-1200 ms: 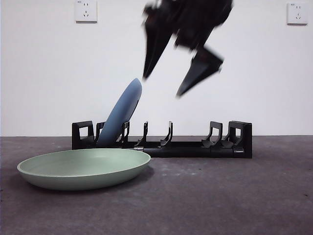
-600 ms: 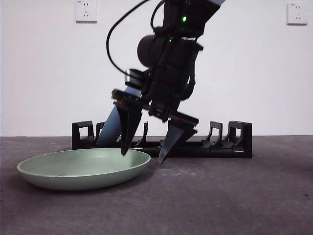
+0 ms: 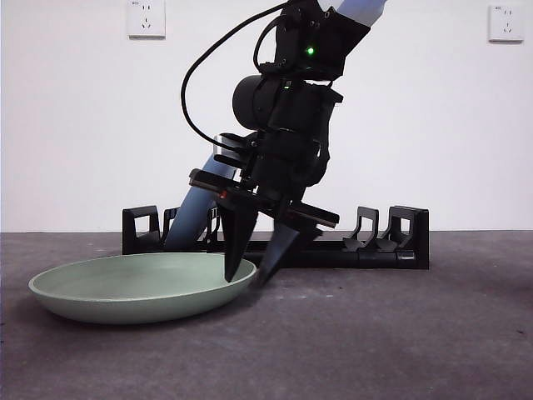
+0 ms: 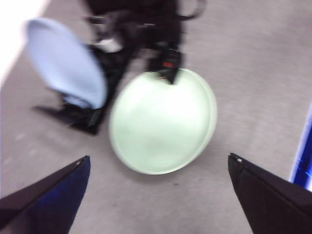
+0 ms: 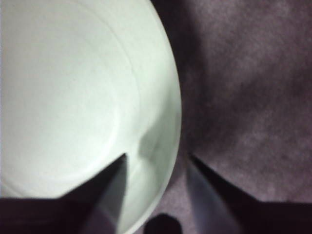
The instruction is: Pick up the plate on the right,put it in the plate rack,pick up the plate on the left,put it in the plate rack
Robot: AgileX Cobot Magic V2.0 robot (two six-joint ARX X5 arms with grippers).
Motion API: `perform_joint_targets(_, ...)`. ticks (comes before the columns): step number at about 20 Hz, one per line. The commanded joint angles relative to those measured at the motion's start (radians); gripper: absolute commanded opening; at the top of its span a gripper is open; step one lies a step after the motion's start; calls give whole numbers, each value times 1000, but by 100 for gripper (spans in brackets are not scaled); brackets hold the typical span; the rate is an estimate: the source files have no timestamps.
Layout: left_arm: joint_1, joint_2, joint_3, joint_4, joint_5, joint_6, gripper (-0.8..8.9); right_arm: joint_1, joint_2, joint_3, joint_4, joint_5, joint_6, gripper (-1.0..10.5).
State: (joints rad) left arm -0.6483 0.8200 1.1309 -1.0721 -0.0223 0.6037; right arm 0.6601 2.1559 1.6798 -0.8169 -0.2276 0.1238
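We see the right gripper (image 3: 251,277) has dropped, jaws narrowly parted astride the flat green plate's (image 3: 141,286) rim; the blue plate (image 3: 196,208) leans in the plate rack (image 3: 333,246), whose long axis runs parallel to the table's (image 3: 400,333) far edge; left gripper (image 4: 158,168) wide.

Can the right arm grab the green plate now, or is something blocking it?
Probably yes. The right end effector is open, one jaw inside the green plate and one outside, so its near rim sits between them. Nothing lies in between. The blue plate leans in the plate rack behind, out of the way.
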Motion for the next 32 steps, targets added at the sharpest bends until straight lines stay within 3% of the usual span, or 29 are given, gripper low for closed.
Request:
perform_joint_targets(1, -47, 32, -2, -11, -8, 27, 480, 2, 20, -9, 4, 1, 8, -16)
perform_joint_targets(9, -213, 161, -2, -19, -40, 42, 480, -8, -11, -9, -34, 11, -17, -17)
perform_joint_targets(17, -447, 268, -2, -6, -182, 119, 480, -119, -322, -8, -259, 18, -64, -17)
perform_joint_targets(21, -496, 331, -2, 120, -344, 217, 480, -183, -460, -7, -370, -39, -65, -17)
perform_joint_targets(25, -496, 390, -2, 206, -405, 264, 469, -191, -525, -7, -418, -152, -65, -17)
perform_joint_targets(28, -495, 411, -2, 252, -423, 266, 464, -191, -550, -7, -422, -158, -64, -17)
perform_joint_targets(30, -494, 415, -2, 265, -420, 265, 394, -190, -558, -7, -428, -158, -56, -17)
perform_joint_targets(32, -494, 415, -2, 266, -420, 264, 242, -190, -563, -7, -442, -157, -56, -17)
